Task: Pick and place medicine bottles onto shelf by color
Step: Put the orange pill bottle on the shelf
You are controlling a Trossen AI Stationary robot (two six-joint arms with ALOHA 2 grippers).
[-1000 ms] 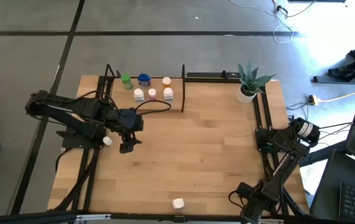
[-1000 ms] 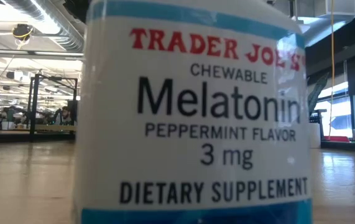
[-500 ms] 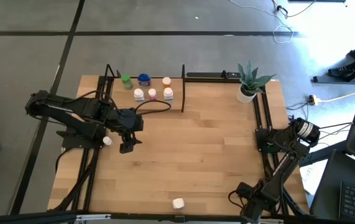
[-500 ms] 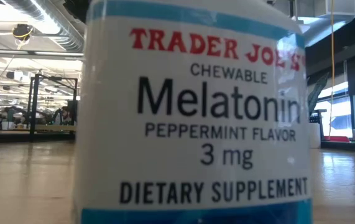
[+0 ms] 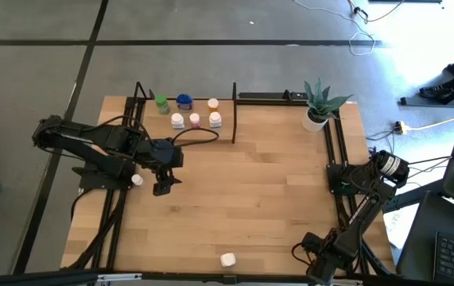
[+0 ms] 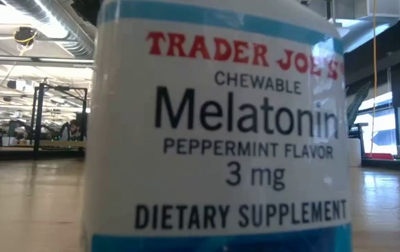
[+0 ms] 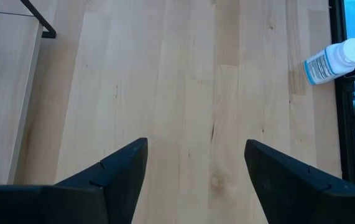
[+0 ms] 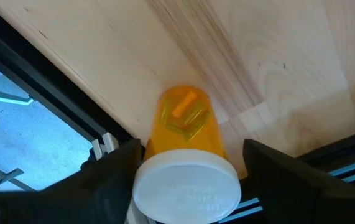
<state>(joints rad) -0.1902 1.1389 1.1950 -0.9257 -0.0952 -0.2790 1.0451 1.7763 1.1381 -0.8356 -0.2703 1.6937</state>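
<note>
Several medicine bottles stand on the shelf (image 5: 227,111) at the table's far edge: green (image 5: 161,104), blue (image 5: 184,102), and white ones with white, pink and orange caps (image 5: 195,120). My left gripper (image 5: 163,184) (image 7: 196,144) is open and empty above bare table. A white bottle (image 5: 137,180) (image 7: 334,59) stands beside it. Another white bottle (image 5: 227,260) stands at the near edge and fills the low view (image 6: 214,126). My right gripper (image 5: 322,256) (image 8: 191,146) is open at the near right corner, around an orange bottle with a white cap (image 8: 186,124). My right gripper has one finger (image 8: 112,180) on each side of the orange bottle's white cap (image 8: 186,186). The bottle stands upright on the table by the black frame, its cap end toward the gripper. I cannot tell whether the fingers touch the cap.
A potted green plant (image 5: 320,103) stands at the far right corner. Black metal frames run along the table's left side (image 5: 115,230) and right side (image 5: 334,159). The shelf's black posts (image 5: 234,111) rise at the far edge. Bare wood (image 5: 250,191) lies in the middle.
</note>
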